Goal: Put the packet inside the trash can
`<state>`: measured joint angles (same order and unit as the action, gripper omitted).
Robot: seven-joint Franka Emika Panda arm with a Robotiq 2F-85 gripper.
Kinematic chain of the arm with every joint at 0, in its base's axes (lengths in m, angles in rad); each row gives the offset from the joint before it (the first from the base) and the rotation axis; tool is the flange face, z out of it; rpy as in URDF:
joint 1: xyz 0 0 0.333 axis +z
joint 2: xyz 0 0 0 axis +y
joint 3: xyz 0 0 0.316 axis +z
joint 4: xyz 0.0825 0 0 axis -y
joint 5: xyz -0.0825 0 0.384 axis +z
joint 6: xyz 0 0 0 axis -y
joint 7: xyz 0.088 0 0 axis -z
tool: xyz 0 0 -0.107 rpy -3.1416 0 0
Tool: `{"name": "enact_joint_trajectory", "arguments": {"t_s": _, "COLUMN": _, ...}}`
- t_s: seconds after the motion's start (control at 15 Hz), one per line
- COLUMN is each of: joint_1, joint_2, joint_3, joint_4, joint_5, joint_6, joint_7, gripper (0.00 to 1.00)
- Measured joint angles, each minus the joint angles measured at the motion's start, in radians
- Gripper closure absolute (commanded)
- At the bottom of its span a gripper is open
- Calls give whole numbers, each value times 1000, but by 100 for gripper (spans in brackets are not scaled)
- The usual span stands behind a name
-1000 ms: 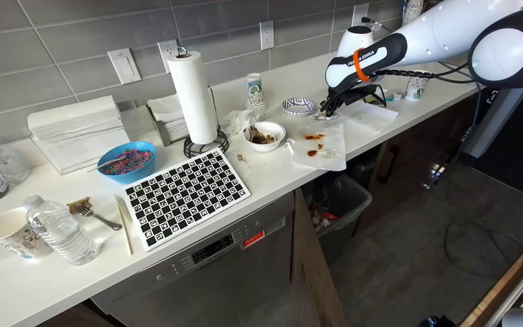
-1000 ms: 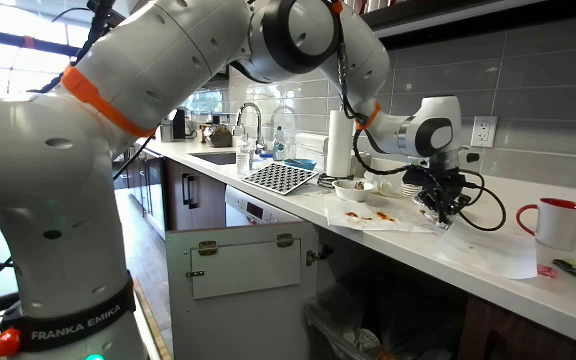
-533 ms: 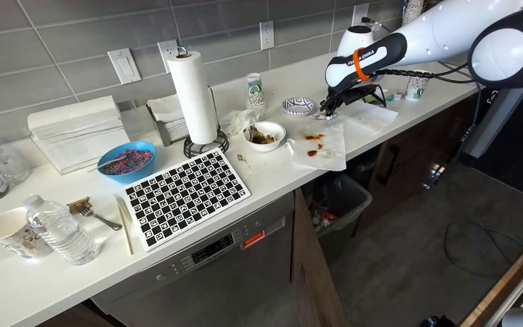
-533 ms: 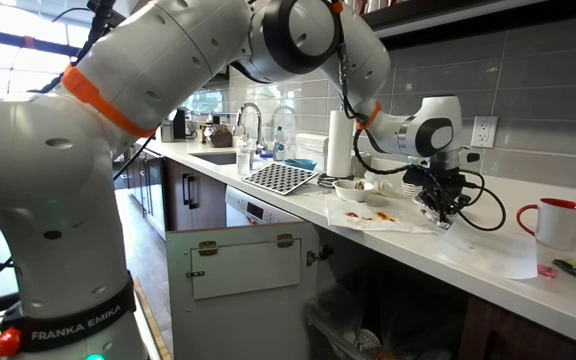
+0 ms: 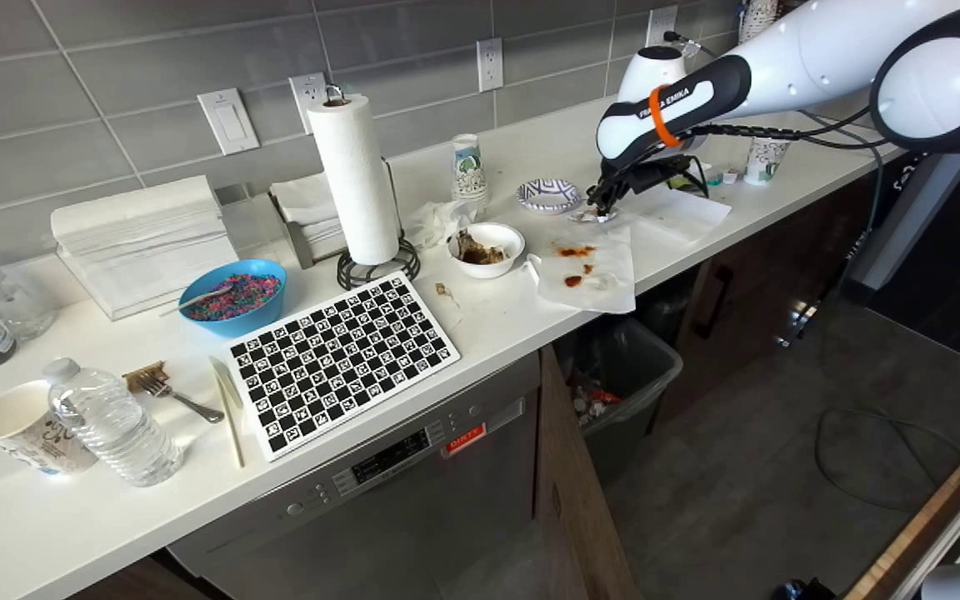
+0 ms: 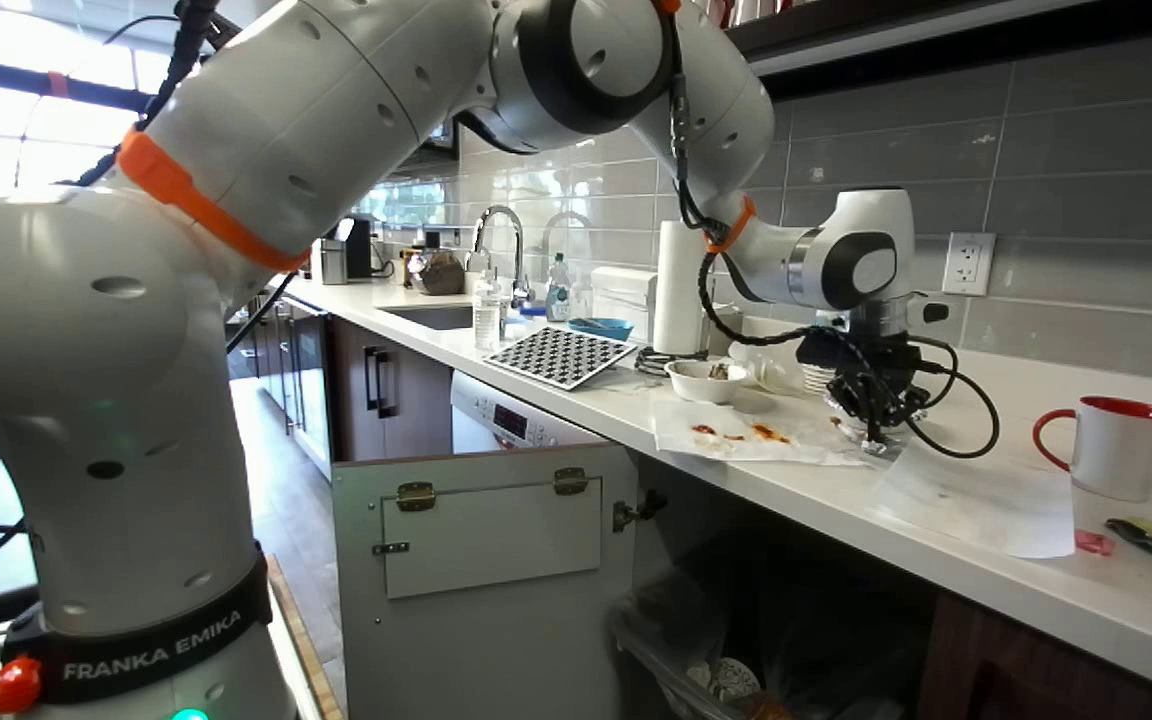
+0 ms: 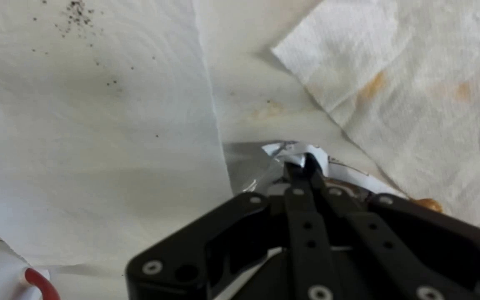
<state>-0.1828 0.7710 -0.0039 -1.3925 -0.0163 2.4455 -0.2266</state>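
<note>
"Where do we find the packet?"

"In an exterior view we see it as a little pale scrap at the tips of the black gripper, near a round plate with a blue-purple pattern. It's up at the counter."

"And the trash can?"

"Down below, dark grey, with a see-through bag over its rim. The packet is well apart from it."

"In an exterior view we spot a mug. How does the packet look there?"

"We get silvery, crinkly bits by the gripper, but we can't make out the whole shape. The gripper covers too much."

"Let's try the wrist view."

"There we see it best! The fingers are squeezed close together, with the packet pinched in the tips. It's crumpled, white and silver, with thin dark lines and some brown. It's between a big sheet of paper and a wrinkly napkin with orange spots."

"Is it touching the counter?"

"We can't tell. The black fingers hide part of it."
</note>
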Motion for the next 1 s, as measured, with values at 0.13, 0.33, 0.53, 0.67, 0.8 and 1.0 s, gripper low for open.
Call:
{"name": "enact_joint_trajectory", "arguments": {"t_s": 0.13, "joint_1": 0, "joint_2": -27, "joint_3": 3, "joint_4": -37, "joint_5": 0, "joint_6": 0, "joint_7": -10, "gripper": 99}}
{"name": "enact_joint_trajectory", "arguments": {"t_s": 0.33, "joint_1": 1, "joint_2": -82, "joint_3": 8, "joint_4": -105, "joint_5": 0, "joint_6": 0, "joint_7": -25, "gripper": 99}}
{"name": "enact_joint_trajectory", "arguments": {"t_s": 0.53, "joint_1": 1, "joint_2": -145, "joint_3": 15, "joint_4": -181, "joint_5": 0, "joint_6": 0, "joint_7": -42, "gripper": 99}}
{"name": "enact_joint_trajectory", "arguments": {"t_s": 0.67, "joint_1": 2, "joint_2": -186, "joint_3": 20, "joint_4": -231, "joint_5": 0, "joint_6": 0, "joint_7": -56, "gripper": 99}}
{"name": "enact_joint_trajectory", "arguments": {"t_s": 0.8, "joint_1": 4, "joint_2": -227, "joint_3": 24, "joint_4": -281, "joint_5": 0, "joint_6": 0, "joint_7": -70, "gripper": 99}}
{"name": "enact_joint_trajectory", "arguments": {"t_s": 1.0, "joint_1": 7, "joint_2": -286, "joint_3": 30, "joint_4": -354, "joint_5": 0, "joint_6": -1, "joint_7": -103, "gripper": 99}}
